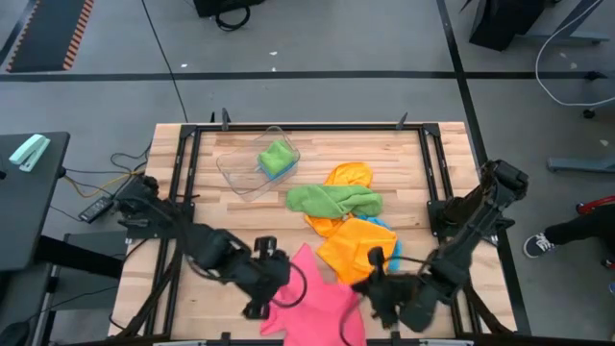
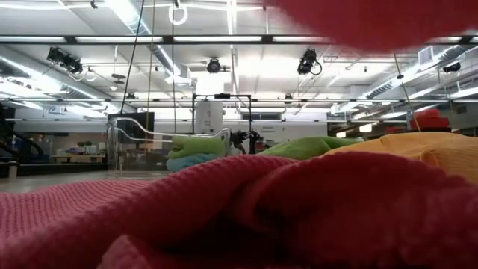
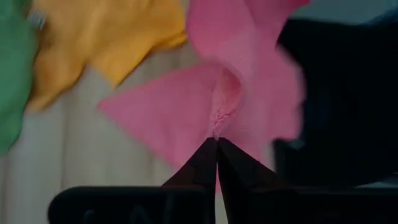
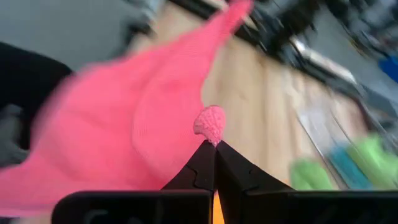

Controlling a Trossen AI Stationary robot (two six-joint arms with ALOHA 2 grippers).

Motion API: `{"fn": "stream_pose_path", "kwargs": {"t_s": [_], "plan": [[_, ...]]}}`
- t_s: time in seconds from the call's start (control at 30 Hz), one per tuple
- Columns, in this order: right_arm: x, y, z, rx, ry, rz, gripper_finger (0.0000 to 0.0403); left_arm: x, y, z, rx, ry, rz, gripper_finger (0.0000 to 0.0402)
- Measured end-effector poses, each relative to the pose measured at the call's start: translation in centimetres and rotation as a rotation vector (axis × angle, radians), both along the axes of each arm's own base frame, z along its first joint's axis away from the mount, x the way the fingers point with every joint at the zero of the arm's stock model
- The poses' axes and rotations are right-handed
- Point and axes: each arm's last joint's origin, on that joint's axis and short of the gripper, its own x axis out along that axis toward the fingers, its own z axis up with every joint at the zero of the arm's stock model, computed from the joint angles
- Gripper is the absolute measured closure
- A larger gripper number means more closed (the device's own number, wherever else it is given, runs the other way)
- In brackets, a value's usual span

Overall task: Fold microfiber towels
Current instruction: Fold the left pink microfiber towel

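Observation:
A pink microfiber towel [image 1: 317,306] lies spread near the table's front edge, between my two grippers. My left gripper [image 1: 272,291] is shut on the towel's left side and my right gripper [image 1: 365,286] on its right side. In the low view the pink towel [image 2: 224,209] fills the foreground, and more of it hangs across the top. Behind it lie orange towels [image 1: 351,245], a green towel [image 1: 332,200] and a bit of sky blue cloth [image 1: 386,223]. My left gripper pinches a small bunched fold of the pink towel [image 3: 217,119] between its two fingertips, slanting down from the table's left. The cloth spreads away from the tips, drawn into creases. My right gripper pinches a small nub of the pink towel [image 4: 210,123] right at its fingertips, slanting down from the table's right. From there the cloth stretches away toward the other arm; part of it is raised and part rests on the table.
A clear plastic tub [image 1: 240,171] at the table's far left holds a folded green towel [image 1: 277,157] on a blue one. A dark frame [image 1: 307,126] runs around the table top. Bare wood shows at the near left [image 1: 163,288].

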Motion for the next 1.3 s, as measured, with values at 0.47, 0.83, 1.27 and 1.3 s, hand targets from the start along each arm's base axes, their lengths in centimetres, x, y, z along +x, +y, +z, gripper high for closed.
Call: {"fn": "stream_pose_path", "kwargs": {"t_s": [0.47,0.83,1.27,1.3], "plan": [[2.8,-8.0,-6.0,-0.197,0.143,-0.268,0.0391,0.8,7.3,-3.4,0.275,0.239,0.233,0.0395],[4.3,-12.0,-6.4,-0.318,0.201,-0.36,0.039,1.4,10.9,-3.4,0.359,0.284,0.327,0.0393],[1.8,-7.8,-7.4,-0.26,0.195,-0.213,0.039,2.3,5.3,-6.9,0.351,0.29,0.227,0.0395],[1.4,-7.6,-7.9,-0.259,0.207,-0.193,0.039,2.4,4.8,-7.4,0.362,0.298,0.215,0.0396]]}}
